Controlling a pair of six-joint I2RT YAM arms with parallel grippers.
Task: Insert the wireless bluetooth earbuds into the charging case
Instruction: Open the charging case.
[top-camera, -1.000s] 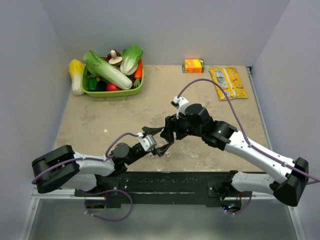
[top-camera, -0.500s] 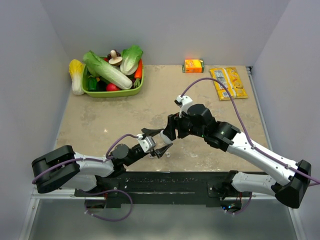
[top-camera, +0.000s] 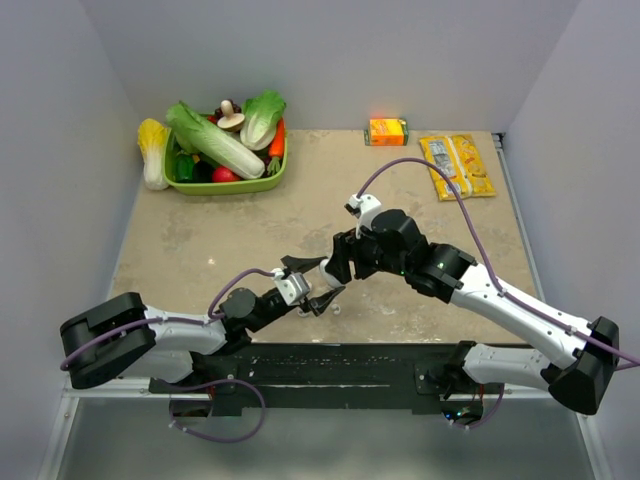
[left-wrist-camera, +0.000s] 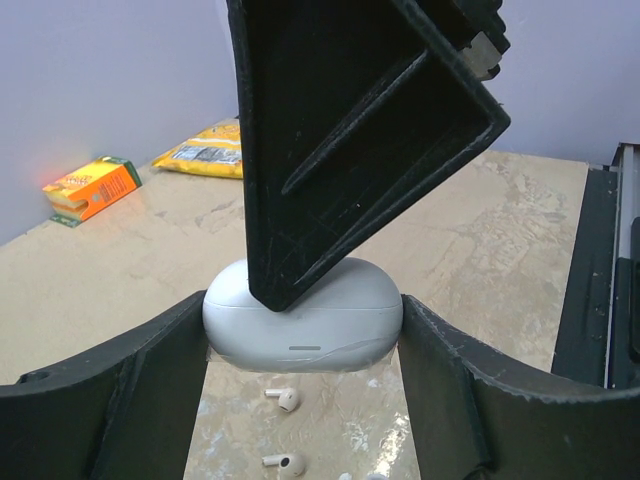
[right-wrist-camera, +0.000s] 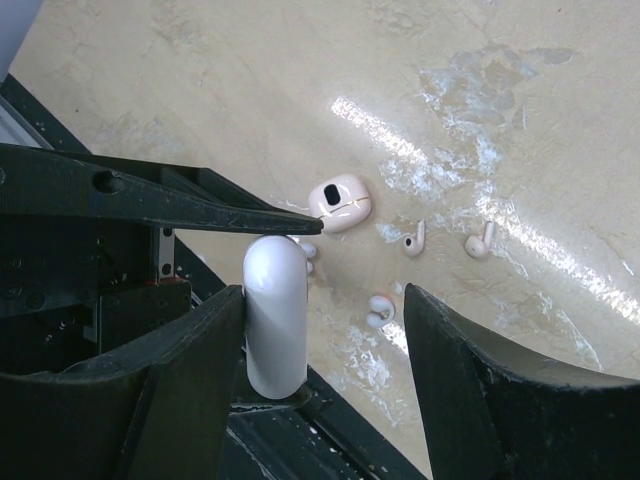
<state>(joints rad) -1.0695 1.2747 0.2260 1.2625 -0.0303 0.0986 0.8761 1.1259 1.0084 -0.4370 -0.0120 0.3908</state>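
My left gripper (left-wrist-camera: 303, 345) is shut on the glossy white charging case (left-wrist-camera: 330, 335), which is closed and held well above the table. In the right wrist view the case (right-wrist-camera: 275, 320) stands edge-on between the left gripper's black fingers. My right gripper (right-wrist-camera: 325, 295) is open around it: its left finger touches the case and its right finger stands well apart. Several tiny pale earbuds (right-wrist-camera: 414, 240) lie loose on the table below; two show under the case (left-wrist-camera: 288, 400). A pale oval piece with a dark hole (right-wrist-camera: 340, 200) lies beside them. In the top view both grippers (top-camera: 325, 282) meet near the front edge.
A green basket (top-camera: 225, 185) of toy vegetables stands at the back left. An orange box (top-camera: 387, 131) and a yellow packet (top-camera: 457, 166) lie at the back right. The black base rail (top-camera: 330, 365) runs along the near edge, just below the grippers.
The right gripper has shifted slightly left and closer onto the case held by the left gripper. The left gripper has stayed nearly still, holding the case throughout.
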